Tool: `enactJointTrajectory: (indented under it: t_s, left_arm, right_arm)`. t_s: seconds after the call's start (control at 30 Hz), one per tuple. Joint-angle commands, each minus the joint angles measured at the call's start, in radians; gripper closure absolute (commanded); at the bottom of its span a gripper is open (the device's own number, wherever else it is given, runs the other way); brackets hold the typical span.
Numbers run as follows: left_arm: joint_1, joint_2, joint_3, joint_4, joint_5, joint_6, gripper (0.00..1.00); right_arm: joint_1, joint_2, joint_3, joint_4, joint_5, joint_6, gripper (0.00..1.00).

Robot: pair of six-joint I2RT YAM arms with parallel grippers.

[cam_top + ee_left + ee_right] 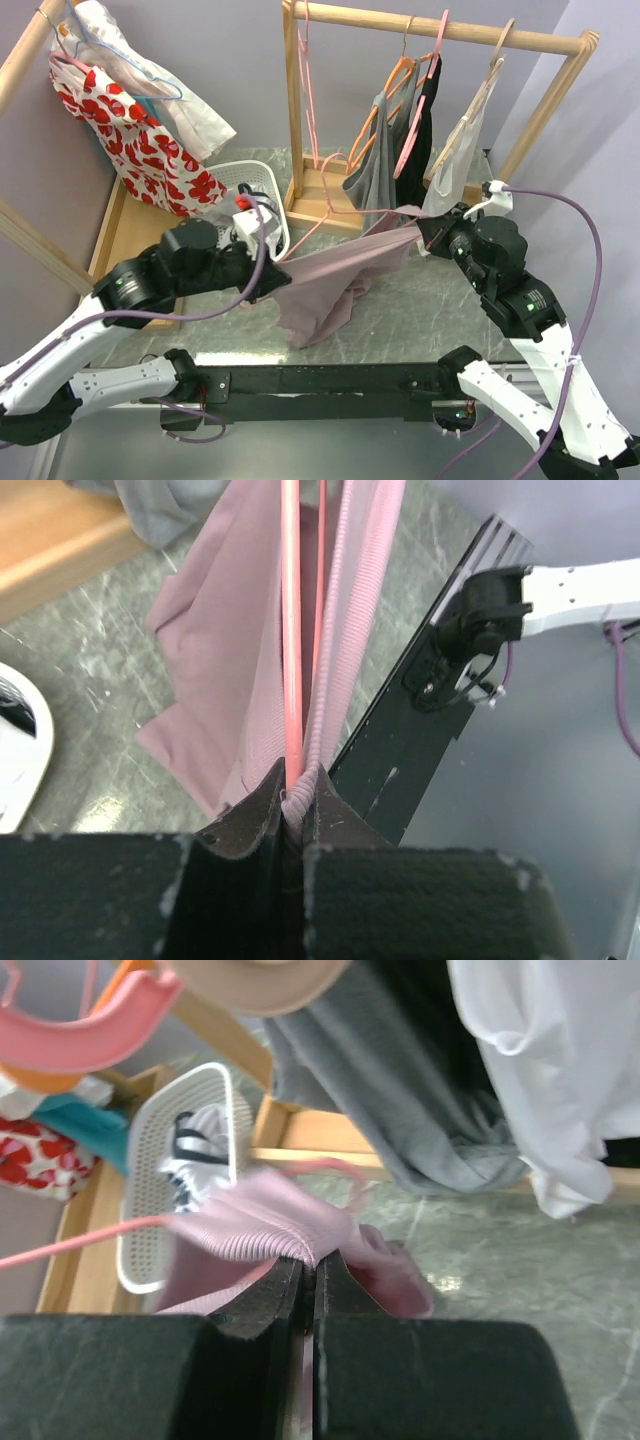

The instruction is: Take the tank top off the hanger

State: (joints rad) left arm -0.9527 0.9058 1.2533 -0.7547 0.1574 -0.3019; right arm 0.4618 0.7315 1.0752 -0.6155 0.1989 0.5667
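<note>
**1 pink top, 2 tight grips**

Stretched between 2 grippers, high above the grey table [430,310]: 1 pink tank top [325,285]. Pulled tight along its top edge, with the loose bottom part sagging down toward the table. Just in front of the right wooden rack [450,28].

Left gripper [297,805]: fingers squeezed shut, no gap showing. Pinched in there, 1 ribbed pink edge of the tank top. Running into the same pinch, 2 thin wires of the pink hanger [291,630].

Right gripper [312,1265]: fingers squeezed shut too. Caught between them, a bunch of ribbed pink cloth from the other end of the tank top.

Behind, on the right wooden rack, 3 more tops on hangers: 1 grey top [375,170], 1 black top [422,130], 1 white top [455,160].

Off to the side, the left wooden rack [20,60], with 1 red flowered cloth [130,150] and 1 white cloth [195,115]. Between the 2 racks, 1 white basket [262,178] with holes in its sides.
</note>
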Motion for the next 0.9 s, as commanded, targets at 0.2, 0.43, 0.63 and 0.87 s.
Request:
enactJointTrajectory:
  t_s: [0.2, 0.43, 0.63, 0.87]
  left_arm:
    - [0.0, -0.099, 0.095, 0.015, 0.05, -0.02, 0.99]
    - [0.0, -0.045, 0.109, -0.077, 0.117, 0.009, 0.99]
    - [0.0, -0.03, 0.074, -0.064, 0.156, 0.014, 0.99]
    - [-0.001, -0.021, 0.176, -0.084, 0.165, -0.008, 0.99]
  right_arm:
    - [-0.103, 0.04, -0.058, 0.04, -0.03, 0.012, 0.98]
    - [-0.106, 0.016, -0.061, 0.077, -0.009, 0.019, 0.97]
    - [-0.114, -0.052, -0.044, 0.073, 0.079, 0.006, 0.96]
    - [-0.126, 0.003, -0.07, 0.033, 0.126, 0.01, 0.96]
